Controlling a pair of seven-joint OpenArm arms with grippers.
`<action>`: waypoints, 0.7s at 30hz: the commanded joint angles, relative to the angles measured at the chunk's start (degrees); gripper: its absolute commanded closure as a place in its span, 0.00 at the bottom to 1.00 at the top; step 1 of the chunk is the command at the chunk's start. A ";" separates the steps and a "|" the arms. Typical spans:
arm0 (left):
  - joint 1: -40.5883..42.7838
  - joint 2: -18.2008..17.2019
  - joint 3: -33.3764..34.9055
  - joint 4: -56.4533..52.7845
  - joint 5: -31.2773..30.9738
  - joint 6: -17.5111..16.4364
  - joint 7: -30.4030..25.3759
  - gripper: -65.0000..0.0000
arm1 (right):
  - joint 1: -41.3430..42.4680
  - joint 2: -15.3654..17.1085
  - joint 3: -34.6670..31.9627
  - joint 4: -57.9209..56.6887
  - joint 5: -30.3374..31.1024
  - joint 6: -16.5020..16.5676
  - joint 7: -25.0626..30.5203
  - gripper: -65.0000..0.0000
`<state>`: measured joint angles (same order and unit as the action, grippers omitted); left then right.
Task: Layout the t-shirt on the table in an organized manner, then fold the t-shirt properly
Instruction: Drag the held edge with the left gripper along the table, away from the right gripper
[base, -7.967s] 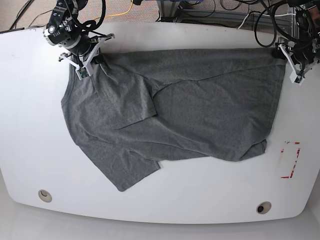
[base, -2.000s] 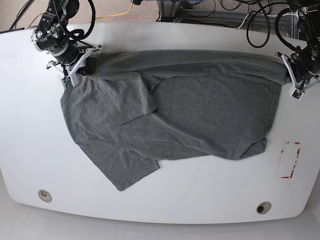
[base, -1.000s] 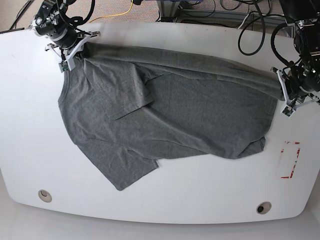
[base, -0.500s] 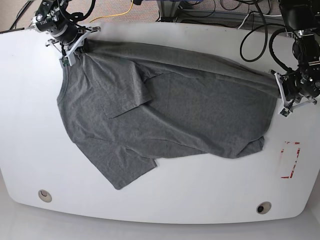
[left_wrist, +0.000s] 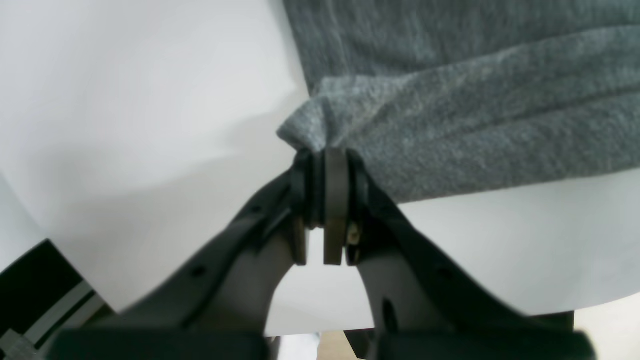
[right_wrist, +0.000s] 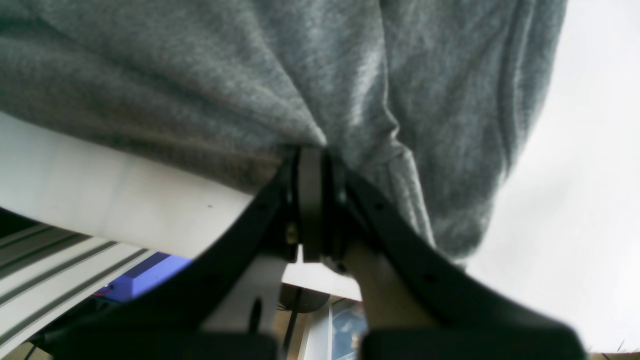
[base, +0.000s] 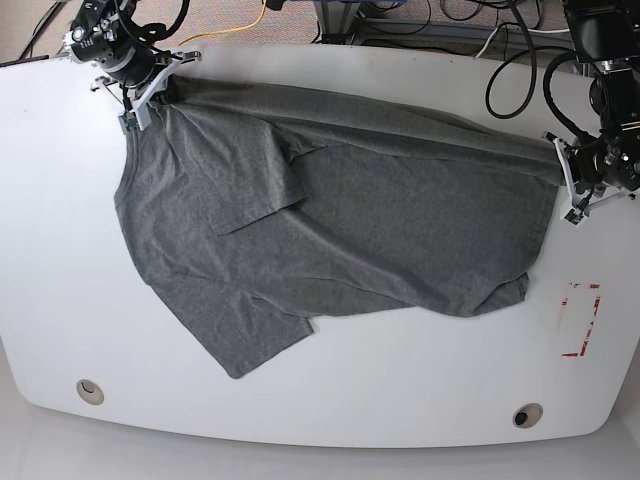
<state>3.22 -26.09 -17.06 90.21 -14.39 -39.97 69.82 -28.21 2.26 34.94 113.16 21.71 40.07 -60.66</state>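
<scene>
The t-shirt (base: 330, 220) hangs stretched between the 2 grippers, left gripper (base: 566, 172) and right gripper (base: 150, 85) each clamped on its far edge, long axis across the counter (base: 60, 260).

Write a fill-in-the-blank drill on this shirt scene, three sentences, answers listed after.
1. Both pincers are shut on the ____.
2. The red tape mark lies on the table nearer the ____ pincer.
3. The right pincer grips the cloth near the table's ____ edge in the base view.

Missing words: t-shirt; left; far
</scene>
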 joint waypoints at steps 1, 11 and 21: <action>-1.51 -1.03 -0.22 0.55 0.28 -0.03 -0.24 0.97 | -0.41 1.03 0.36 0.81 0.40 -0.07 0.66 1.00; -3.71 -1.30 -0.13 0.64 0.11 -0.03 -0.15 0.96 | -0.94 3.50 0.36 0.81 0.40 -0.07 0.66 1.00; -2.74 -3.14 -0.48 4.60 0.11 -0.03 5.65 0.96 | -1.38 4.02 0.36 0.81 0.40 -0.07 0.66 1.00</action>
<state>0.95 -27.31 -16.75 93.34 -15.97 -40.14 74.06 -29.50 5.45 34.87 113.16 22.35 40.10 -60.49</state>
